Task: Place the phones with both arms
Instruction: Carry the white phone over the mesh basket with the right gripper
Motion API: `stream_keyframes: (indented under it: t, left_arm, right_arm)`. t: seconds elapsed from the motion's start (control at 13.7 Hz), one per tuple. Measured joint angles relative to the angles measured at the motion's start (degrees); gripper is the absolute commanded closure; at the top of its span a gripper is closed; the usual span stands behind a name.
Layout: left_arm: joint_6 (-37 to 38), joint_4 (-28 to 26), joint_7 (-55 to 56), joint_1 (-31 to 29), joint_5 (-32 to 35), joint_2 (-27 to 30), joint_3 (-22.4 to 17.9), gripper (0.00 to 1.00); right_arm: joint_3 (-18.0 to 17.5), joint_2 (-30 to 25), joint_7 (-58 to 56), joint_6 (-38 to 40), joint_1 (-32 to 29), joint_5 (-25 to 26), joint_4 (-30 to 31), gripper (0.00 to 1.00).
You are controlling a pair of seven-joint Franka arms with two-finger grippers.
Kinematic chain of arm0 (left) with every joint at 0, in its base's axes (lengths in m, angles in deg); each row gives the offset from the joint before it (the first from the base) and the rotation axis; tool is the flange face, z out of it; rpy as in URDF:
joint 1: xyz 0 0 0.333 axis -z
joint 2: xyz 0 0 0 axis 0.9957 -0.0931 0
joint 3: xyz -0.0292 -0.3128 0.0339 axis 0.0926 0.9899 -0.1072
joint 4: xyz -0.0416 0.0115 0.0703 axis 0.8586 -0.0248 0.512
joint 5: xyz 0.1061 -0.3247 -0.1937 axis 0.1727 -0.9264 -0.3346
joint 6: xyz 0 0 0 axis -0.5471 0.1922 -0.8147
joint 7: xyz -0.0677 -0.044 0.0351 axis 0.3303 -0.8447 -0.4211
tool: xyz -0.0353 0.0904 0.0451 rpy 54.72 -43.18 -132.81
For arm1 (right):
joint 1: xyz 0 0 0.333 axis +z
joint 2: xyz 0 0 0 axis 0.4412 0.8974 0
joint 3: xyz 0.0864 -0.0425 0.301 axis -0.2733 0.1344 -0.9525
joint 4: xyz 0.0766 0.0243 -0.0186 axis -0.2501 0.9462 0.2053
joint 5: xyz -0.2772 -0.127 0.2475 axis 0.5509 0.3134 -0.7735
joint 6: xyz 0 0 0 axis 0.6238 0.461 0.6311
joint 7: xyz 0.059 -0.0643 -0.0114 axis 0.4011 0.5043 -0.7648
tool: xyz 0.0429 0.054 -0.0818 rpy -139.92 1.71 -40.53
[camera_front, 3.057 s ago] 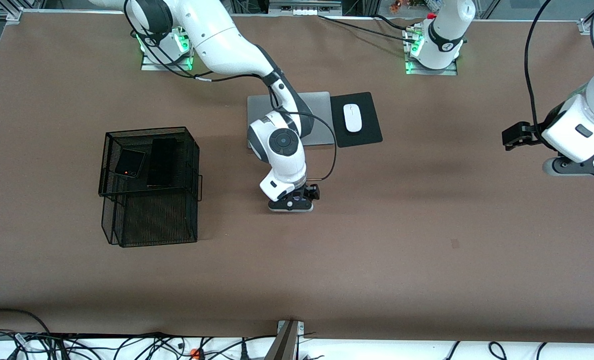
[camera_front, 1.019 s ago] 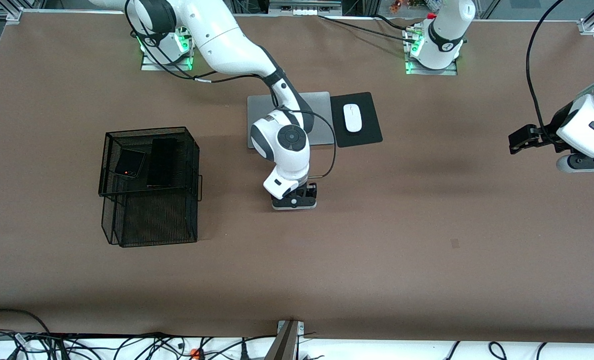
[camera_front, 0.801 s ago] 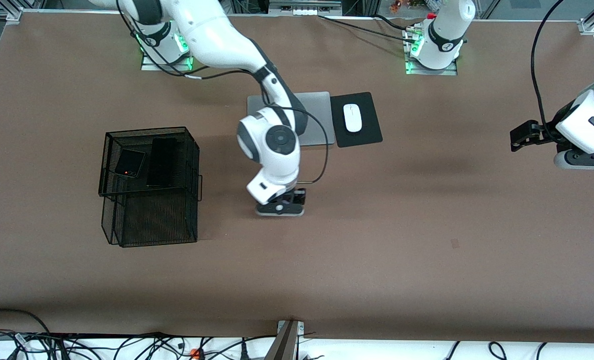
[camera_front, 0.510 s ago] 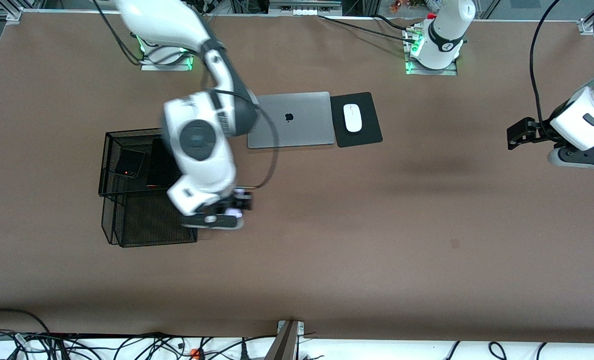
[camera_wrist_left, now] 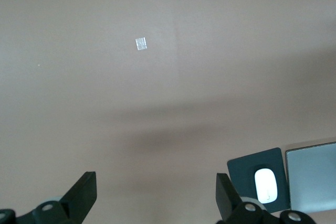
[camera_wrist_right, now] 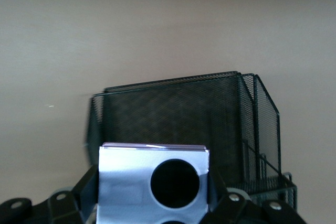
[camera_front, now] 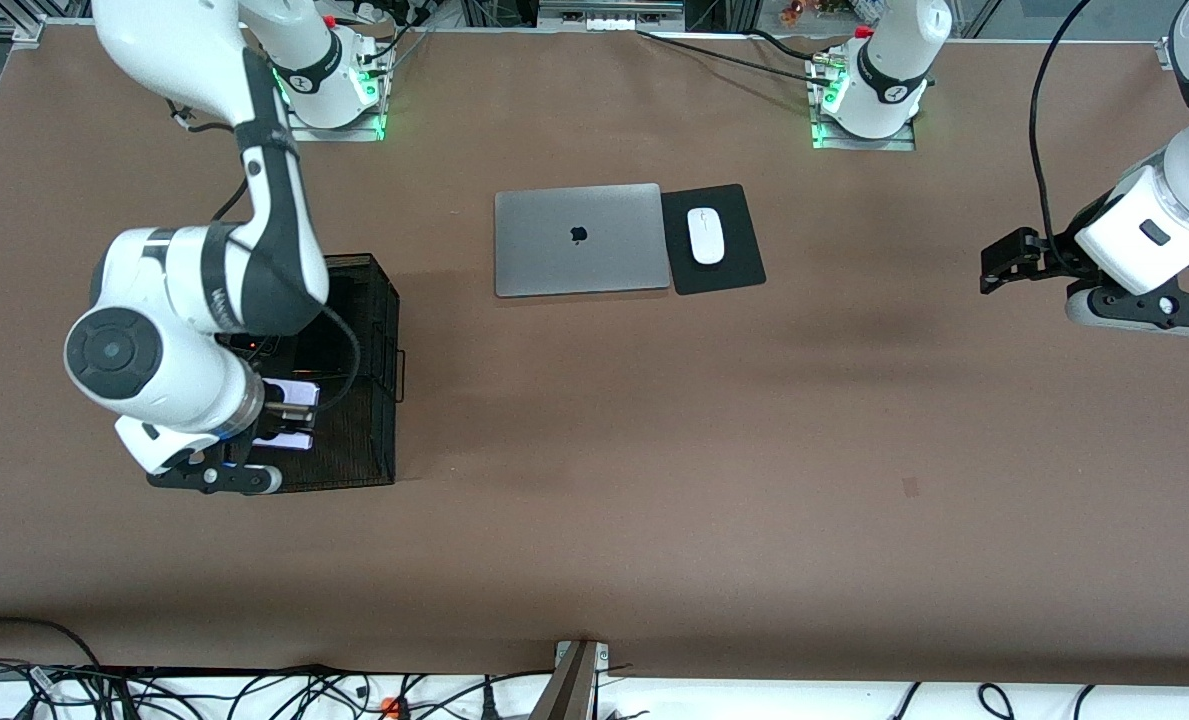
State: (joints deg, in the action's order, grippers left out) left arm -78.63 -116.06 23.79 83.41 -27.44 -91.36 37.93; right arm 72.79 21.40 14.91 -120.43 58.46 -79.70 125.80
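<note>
The lilac-white phone [camera_front: 297, 395] with a round black lens hangs in the air over the lower tier of the black mesh basket [camera_front: 384, 330]. My right gripper [camera_front: 279, 420] is shut on its two side edges. In the right wrist view the phone [camera_wrist_right: 131, 182] fills the space between the fingers [camera_wrist_right: 90, 187], with the basket [camera_wrist_right: 184, 108] just past it. The right arm covers part of the basket's upper tier, so the black phones are partly hidden. At the left arm's end of the table my left gripper [camera_front: 999, 270] waits open and empty in the air; the left wrist view shows that gripper [camera_wrist_left: 155, 198] above bare table.
A closed grey laptop [camera_front: 579, 238] lies mid-table near the bases, beside a white mouse [camera_front: 706, 235] on a black pad [camera_front: 739, 260]. A small pale mark [camera_front: 911, 487] is on the brown table. Cables run along the table edge nearest the front camera.
My right arm has swung from the middle of the table to over the mesh basket, carrying the lilac-white phone. The laptop is uncovered. The left gripper has drifted slightly.
</note>
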Motion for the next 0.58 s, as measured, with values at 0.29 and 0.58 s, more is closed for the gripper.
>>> stream_keyframes:
  t: [0.29,0.58]
  left_arm:
    - [0.78,0.02,0.09,-0.06,-0.05,0.48,-0.05,0.00]
    - [2.81,0.03,0.19,-0.67,-0.05,1.20,-0.97,0.00]
  right_arm:
    - [-0.52,1.38,-2.62,-12.29,-0.40,-0.92,9.41,0.83]
    - [-0.85,1.57,-6.33,-16.04,-0.07,-2.67,14.81,0.82]
